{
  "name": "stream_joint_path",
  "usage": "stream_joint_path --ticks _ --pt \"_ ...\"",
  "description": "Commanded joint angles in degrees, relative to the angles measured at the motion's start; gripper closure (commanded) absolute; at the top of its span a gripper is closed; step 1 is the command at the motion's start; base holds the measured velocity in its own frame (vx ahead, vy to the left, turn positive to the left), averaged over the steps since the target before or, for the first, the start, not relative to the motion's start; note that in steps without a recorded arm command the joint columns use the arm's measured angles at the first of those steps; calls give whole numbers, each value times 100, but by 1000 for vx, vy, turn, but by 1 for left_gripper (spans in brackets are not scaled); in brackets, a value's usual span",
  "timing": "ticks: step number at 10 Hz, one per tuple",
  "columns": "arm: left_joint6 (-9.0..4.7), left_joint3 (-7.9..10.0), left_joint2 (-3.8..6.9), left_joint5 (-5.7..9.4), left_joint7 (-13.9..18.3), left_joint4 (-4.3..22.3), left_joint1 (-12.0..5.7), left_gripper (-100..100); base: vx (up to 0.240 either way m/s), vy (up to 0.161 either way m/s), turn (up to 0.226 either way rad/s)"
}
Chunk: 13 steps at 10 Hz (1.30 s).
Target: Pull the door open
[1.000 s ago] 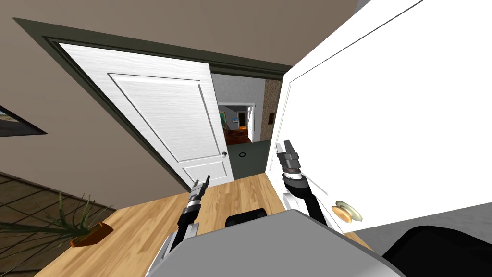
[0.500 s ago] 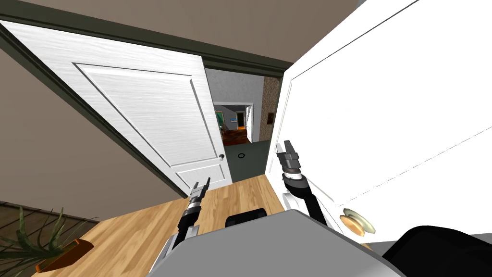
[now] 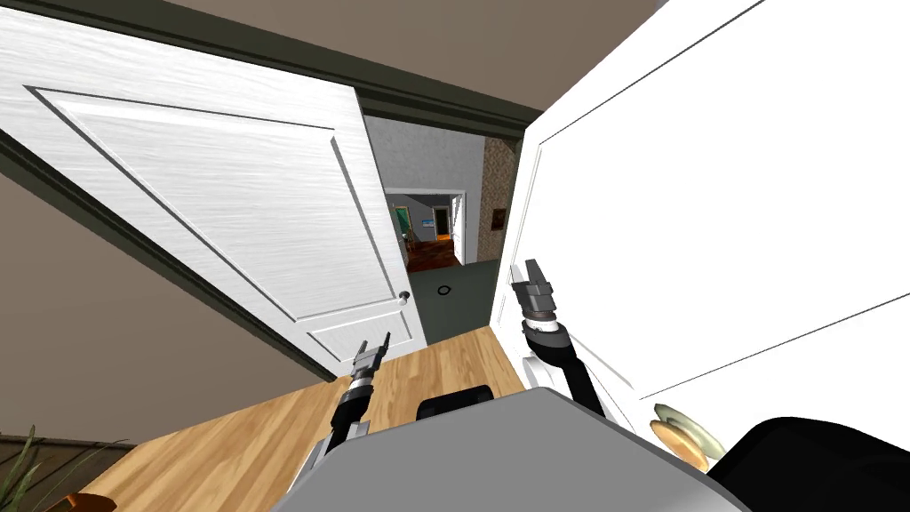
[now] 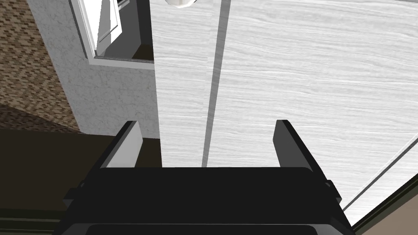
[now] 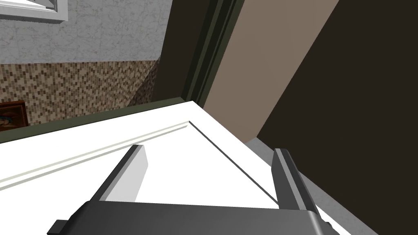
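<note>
Two white door leaves frame a doorway. The left leaf (image 3: 231, 204) stands in its dark frame and has a small round knob (image 3: 404, 298) at its free edge. The right leaf (image 3: 711, 222) is swung toward me, with a brass knob (image 3: 680, 436) low on it. My left gripper (image 3: 374, 345) is open, below and short of the small knob (image 4: 179, 2), facing the wood-grained left leaf (image 4: 306, 73). My right gripper (image 3: 533, 271) is open, close over the face of the right leaf (image 5: 102, 163) near its hinged edge, gripping nothing.
Through the gap between the leaves lies a dark floor (image 3: 453, 293) and a farther lit room (image 3: 431, 227). Light wood flooring (image 3: 267, 427) lies under me. A potted plant (image 3: 35, 462) sits at the lower left by a tan wall (image 3: 133, 356).
The whole view has shifted as I moved toward the doorway: the left leaf looms larger, the plant slid to the lower left corner, the brass knob slid lower right. Both arms kept their pose.
</note>
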Motion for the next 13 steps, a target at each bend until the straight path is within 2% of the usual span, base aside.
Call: stream_joint_path --ticks 1,7,8,9,13 --pt "-65 55 -27 -39 -183 198 -58 -100 133 -18 -49" --pt "-276 275 -190 -206 -871 953 -260 -100 143 -5 -62" --pt "-276 262 -156 -183 -794 927 -267 -100 61 -3 -10" --pt "-328 324 -62 -144 -779 1013 -265 -100 142 -12 -99" --pt "-443 472 136 -39 -685 1198 -245 -100 191 -7 -82"
